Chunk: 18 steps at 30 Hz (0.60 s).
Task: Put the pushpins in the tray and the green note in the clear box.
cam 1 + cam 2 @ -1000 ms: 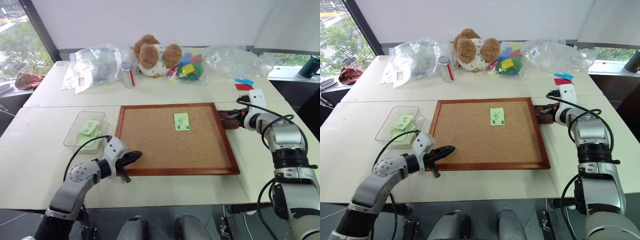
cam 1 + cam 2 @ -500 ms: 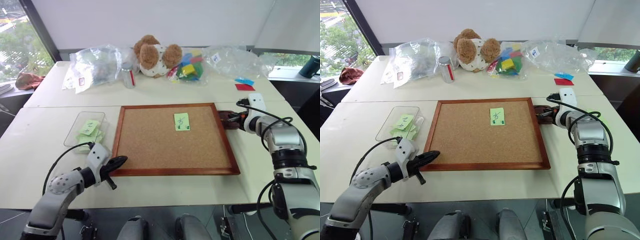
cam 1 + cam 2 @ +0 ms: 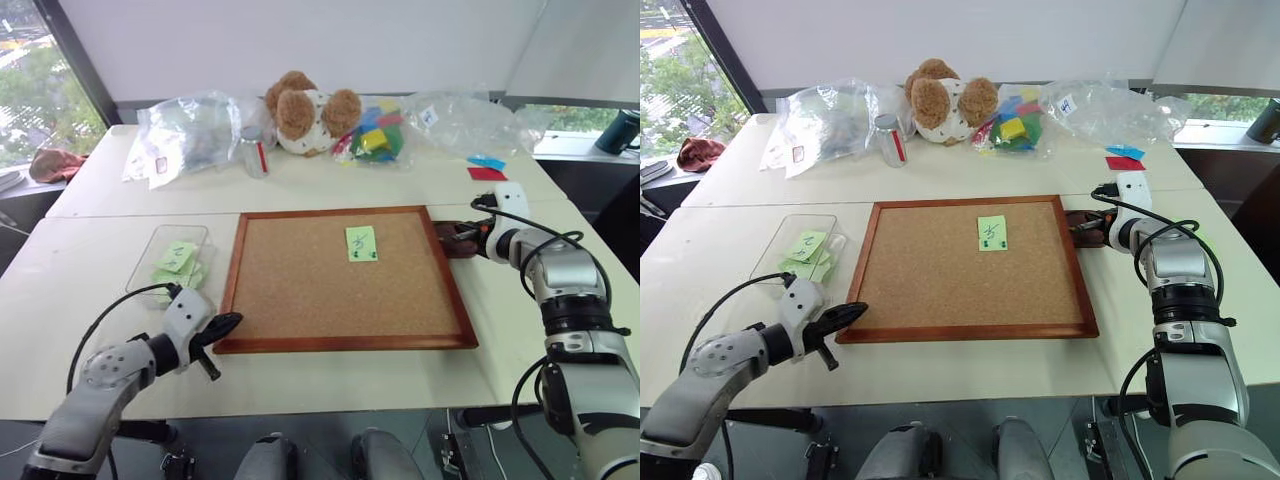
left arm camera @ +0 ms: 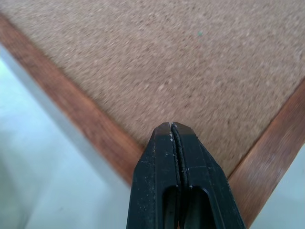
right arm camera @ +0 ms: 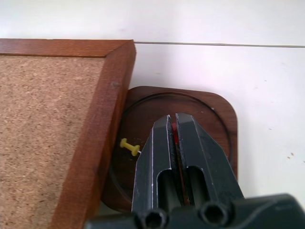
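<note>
The clear box (image 3: 170, 258) sits on the white table (image 3: 90, 260) just left of the corkboard (image 3: 340, 290), with pale green slips lying inside it. The left gripper (image 3: 228, 323) hovers at the corkboard's near left corner, its black fingers (image 4: 178, 157) pressed together and holding nothing; the wrist view shows the tips over the corner of the wooden frame. The green note (image 3: 361, 243) remains on the cork surface, in the far half and slightly right of centre, with two dark pushpins (image 3: 363, 255) along its near edge. At the corkboard's far right corner, touching the frame, lies the tray (image 5: 217, 114), a dark brown wooden dish with rounded corners. A yellow pin (image 5: 129, 146) lies inside it near the frame. The right gripper (image 5: 174, 123) is poised over the tray; its fingers are closed, and a thin red object shows between them, too small to identify.
</note>
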Each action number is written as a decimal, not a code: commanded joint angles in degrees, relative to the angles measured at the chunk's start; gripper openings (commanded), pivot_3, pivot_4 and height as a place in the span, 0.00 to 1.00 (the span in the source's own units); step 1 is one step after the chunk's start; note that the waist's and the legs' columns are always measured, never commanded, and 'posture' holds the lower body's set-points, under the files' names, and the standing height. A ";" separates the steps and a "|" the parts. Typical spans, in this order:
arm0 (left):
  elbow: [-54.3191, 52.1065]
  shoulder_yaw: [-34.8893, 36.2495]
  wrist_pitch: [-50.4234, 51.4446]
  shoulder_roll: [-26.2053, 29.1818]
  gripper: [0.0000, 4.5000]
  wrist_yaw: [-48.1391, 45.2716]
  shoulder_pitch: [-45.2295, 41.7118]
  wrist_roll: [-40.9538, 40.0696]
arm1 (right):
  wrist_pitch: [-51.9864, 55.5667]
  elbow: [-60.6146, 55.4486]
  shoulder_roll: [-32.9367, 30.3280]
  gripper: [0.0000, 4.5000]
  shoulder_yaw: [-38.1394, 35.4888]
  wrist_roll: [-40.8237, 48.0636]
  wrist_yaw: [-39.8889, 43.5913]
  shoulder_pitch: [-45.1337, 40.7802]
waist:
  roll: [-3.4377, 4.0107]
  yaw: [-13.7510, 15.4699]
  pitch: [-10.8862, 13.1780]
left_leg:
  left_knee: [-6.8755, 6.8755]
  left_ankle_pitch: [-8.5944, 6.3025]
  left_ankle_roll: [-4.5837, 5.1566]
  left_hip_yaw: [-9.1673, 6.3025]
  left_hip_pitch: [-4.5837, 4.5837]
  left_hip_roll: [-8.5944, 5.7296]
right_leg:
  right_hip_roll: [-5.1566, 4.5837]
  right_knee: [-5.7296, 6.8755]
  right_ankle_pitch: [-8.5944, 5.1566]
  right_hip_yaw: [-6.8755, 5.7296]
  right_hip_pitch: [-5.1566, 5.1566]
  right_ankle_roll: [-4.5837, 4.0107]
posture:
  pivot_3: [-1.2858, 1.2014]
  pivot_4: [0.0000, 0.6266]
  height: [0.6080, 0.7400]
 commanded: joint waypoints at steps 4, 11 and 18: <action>9.36 3.32 -2.08 2.45 0.00 -0.15 4.84 2.80 | -1.32 -0.45 0.14 0.00 -0.35 -0.16 0.06 -1.75 | 0.14 -0.05 -0.09 | -0.43 0.05 -0.08 0.11 0.40 0.00 | 0.00 -0.01 -0.01 0.11 0.12 -0.05 | 0.52 0.24 1.00; 5.62 6.56 -1.57 -2.93 0.00 -3.52 -1.15 -8.87 | -1.08 -0.54 0.69 0.30 0.34 -0.37 0.22 -2.45 | 0.30 0.57 -0.09 | -0.70 0.05 -0.07 0.18 0.68 0.03 | 0.01 -0.07 -0.13 0.13 0.33 -0.25 | 0.52 0.24 1.00; -0.80 5.04 3.27 -4.36 0.00 -5.39 -7.55 -15.27 | -1.51 0.72 0.92 0.50 0.78 -0.98 -0.13 -2.75 | 0.22 0.56 -0.07 | -0.44 0.06 -0.10 0.15 0.05 -0.01 | -0.04 -0.18 -0.10 0.06 -0.07 -0.20 | 0.52 0.24 1.00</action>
